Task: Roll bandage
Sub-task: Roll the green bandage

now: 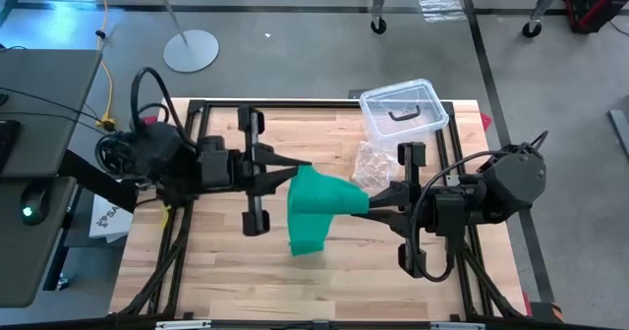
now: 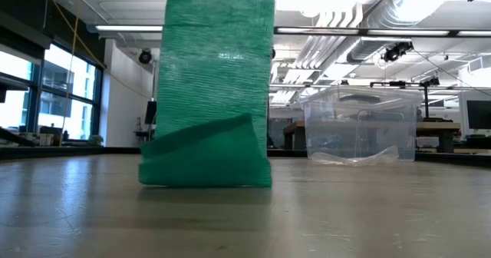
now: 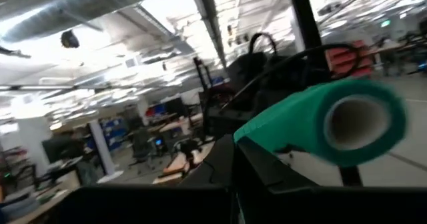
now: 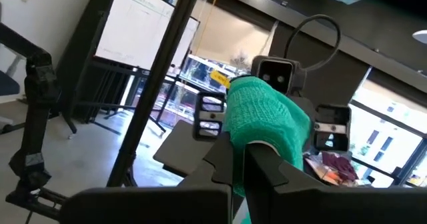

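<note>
Mid-roll: left gripper (image 1: 298,173) and right gripper (image 1: 366,204) both pinched the bandage (image 1: 316,207) above bench centre; next, likely wind in the hanging tail.

Green bandage (image 1: 316,204), partly rolled and lifted mid-table, its loose tail hanging down to the wood

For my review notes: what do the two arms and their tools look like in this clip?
Both arms are matte black with chunky, rounded joint housings. The left arm and right arm each carry looping black cables. Each ends in a black crossbar from which two slim, tapering black fingers extend: the left tool and right tool. No markings are legible.
</note>
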### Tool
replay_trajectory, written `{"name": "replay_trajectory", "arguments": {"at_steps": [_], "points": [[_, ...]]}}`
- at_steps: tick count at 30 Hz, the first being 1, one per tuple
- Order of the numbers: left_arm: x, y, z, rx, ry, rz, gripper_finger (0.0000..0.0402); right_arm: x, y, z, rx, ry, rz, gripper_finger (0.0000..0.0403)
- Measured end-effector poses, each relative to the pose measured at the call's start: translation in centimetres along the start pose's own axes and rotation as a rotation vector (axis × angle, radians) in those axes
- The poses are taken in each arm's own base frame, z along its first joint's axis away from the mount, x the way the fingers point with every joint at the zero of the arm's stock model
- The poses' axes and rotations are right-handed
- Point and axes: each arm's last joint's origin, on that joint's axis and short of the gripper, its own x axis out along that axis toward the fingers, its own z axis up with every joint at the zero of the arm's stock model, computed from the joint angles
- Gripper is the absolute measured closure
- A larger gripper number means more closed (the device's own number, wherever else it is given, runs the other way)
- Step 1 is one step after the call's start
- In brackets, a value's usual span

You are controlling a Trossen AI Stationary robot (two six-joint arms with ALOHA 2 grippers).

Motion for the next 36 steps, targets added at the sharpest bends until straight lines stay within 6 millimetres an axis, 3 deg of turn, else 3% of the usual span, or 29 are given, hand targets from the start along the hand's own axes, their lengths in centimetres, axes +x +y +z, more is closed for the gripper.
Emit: {"name": "replay_trajectory", "arguments": {"at_steps": [4, 13, 17, 24, 36], "points": [[-0.3, -0.1, -0.1, -0.004, 0.018, -0.049, 0.0374, 0.0, 0.0, 0.0, -0.002, 0.001, 0.004, 0.0400], [-0.7, 0.0, 0.1, 0.018, 0.012, -0.101, 0.0243, 0.0, 0.1, 0.0, -0.002, -0.004, 0.017, 0.0400], [-1.0, -0.4, 0.7, 0.029, -0.016, -0.103, 0.0218, 0.0, 0.1, 0.0, 0.013, -0.006, 0.024, 0.0400], [-1.1, -0.5, 1.6, 0.073, -0.121, -0.089, 0.0237, 0.0, 0.1, -0.1, 0.012, 0.003, 0.019, 0.0400], [-0.6, -0.4, 1.2, 0.092, -0.133, -0.123, 0.0340, 0.0, 0.0, -0.1, 0.053, 0.006, 0.014, 0.0400]]}}
